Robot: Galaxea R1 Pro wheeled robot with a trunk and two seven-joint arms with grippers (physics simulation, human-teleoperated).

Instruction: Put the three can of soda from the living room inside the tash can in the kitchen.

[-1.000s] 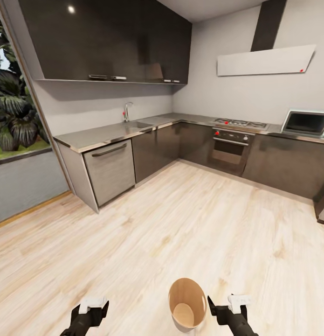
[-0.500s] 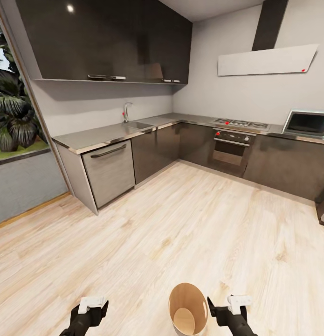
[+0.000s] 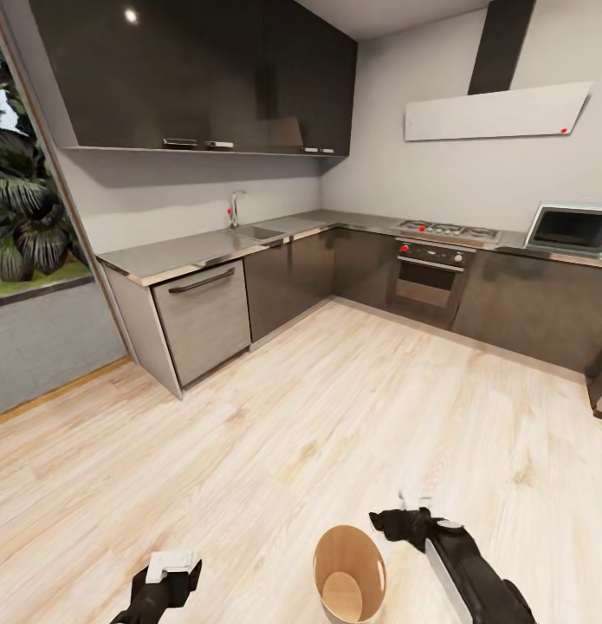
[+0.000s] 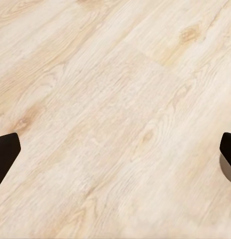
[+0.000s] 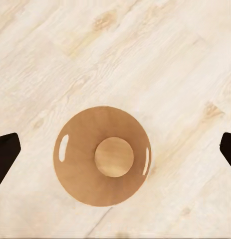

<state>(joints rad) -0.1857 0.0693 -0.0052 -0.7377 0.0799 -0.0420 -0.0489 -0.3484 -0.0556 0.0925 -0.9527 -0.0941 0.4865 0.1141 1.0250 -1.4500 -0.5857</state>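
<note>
Tash can [image 3: 349,574] empty on kitchen floor [image 3: 292,433]; right gripper [image 5: 115,149] above it at 12 o'clock, fingers wide, holding nothing; left gripper [image 4: 115,154] wide, idle.

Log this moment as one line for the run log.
place: kitchen | trash can: upright on wood floor, empty | right gripper: open above it | left gripper: open, over bare floor

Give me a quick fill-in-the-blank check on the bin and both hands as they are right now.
1. The trash can stands on the pale wood ____.
2. Inside, the trash can holds ____ cans.
3. The right hand, looking straight down into the can, has its fingers ____.
4. The left hand has only bare ____ beneath it.

Missing words: floor; no; open; floor
</note>
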